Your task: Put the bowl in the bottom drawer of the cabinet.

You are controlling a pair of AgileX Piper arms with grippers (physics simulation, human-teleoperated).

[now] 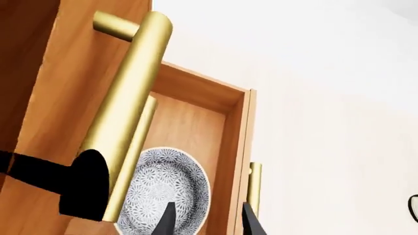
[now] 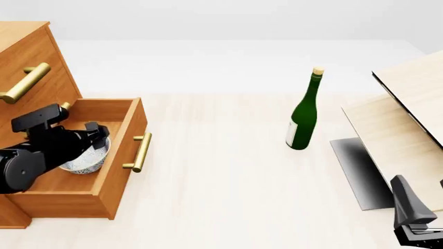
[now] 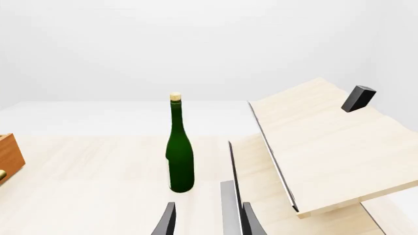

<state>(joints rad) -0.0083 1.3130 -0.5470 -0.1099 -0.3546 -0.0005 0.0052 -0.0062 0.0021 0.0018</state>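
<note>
The small round white bowl with a fine grey-blue speckled pattern (image 2: 88,155) sits inside the pulled-out bottom drawer (image 2: 126,139) of the tall orange-brown wooden cabinet (image 2: 31,62). The left claw (image 1: 207,219) hangs over the bowl's rim with its fingers spread, pinching nothing. The right claw (image 3: 207,219) is spread too, well apart on the pale desk (image 2: 229,171), facing a green glass wine bottle (image 2: 304,116).

table (image 2: 229,187): pale wood | backdrop: plain white-grey | pale boards (image 2: 408,98): right side | light: even
</note>
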